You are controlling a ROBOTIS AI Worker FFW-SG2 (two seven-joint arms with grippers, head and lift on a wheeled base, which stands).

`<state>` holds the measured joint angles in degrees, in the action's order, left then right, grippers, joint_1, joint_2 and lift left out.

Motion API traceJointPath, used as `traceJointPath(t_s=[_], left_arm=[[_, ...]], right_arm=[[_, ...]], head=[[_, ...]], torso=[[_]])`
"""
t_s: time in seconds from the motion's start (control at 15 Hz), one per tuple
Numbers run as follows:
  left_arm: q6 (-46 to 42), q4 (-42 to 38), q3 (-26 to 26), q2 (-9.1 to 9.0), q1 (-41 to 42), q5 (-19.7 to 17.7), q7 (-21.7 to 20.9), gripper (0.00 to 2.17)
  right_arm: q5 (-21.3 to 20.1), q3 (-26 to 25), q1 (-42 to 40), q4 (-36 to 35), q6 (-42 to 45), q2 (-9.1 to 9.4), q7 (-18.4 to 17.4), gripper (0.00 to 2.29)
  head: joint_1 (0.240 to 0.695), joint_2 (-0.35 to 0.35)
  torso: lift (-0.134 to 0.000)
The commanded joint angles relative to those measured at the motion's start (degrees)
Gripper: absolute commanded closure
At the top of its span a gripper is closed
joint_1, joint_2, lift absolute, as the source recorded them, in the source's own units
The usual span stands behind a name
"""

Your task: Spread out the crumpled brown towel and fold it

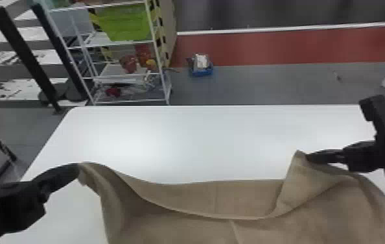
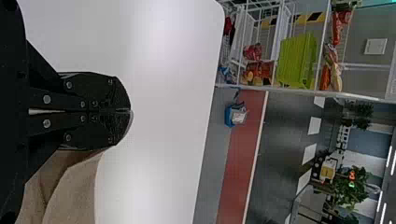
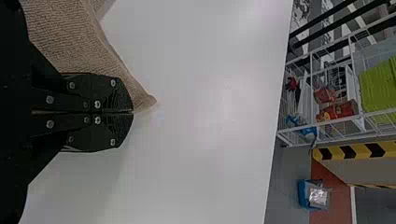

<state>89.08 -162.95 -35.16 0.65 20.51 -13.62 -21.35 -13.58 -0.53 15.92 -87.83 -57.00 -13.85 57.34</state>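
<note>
The brown towel (image 1: 250, 198) hangs between my two grippers over the near part of the table, its upper edge sagging in the middle and its lower part running out of the head view's bottom. At left, my left gripper (image 1: 77, 169) is shut on one corner; in its wrist view the left gripper (image 2: 130, 110) has its fingers pressed together with towel (image 2: 74, 186) beside them. My right gripper (image 1: 308, 158) holds the other side shut, a pointed flap standing up at its tips. In its wrist view, a towel corner (image 3: 144, 100) pokes out past the right gripper (image 3: 132, 112).
The white table (image 1: 182, 139) stretches beyond the towel to its far edge. Behind it on the floor stand a wire shelf (image 1: 120, 76) with a green crate (image 1: 123, 22) and a small blue bin (image 1: 201, 72).
</note>
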Motion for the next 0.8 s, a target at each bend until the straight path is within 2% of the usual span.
traceJointPath(t_s=[0.0,0.47,0.73], left_arm=[[0.9,-0.1,-0.3,-0.03,0.2,0.0,-0.1,1.88],[0.9,-0.2,-2.1,-0.03,-0.3,-0.5,-0.4,1.88],[0.9,-1.4,-3.1,0.06,-2.8,-1.8,-1.6,1.88]], right_arm=[[1.6,-2.7,-2.4,-3.8,0.3,0.14,0.0,1.39],[14.2,-19.2,-11.4,-20.8,0.3,-0.13,0.0,1.42],[22.4,-28.8,-16.1,-27.8,-0.1,-0.57,0.7,1.42]], head=[[0.695,0.142],[0.695,0.112],[0.695,0.059]], torso=[[-0.124],[-0.124],[-0.124]])
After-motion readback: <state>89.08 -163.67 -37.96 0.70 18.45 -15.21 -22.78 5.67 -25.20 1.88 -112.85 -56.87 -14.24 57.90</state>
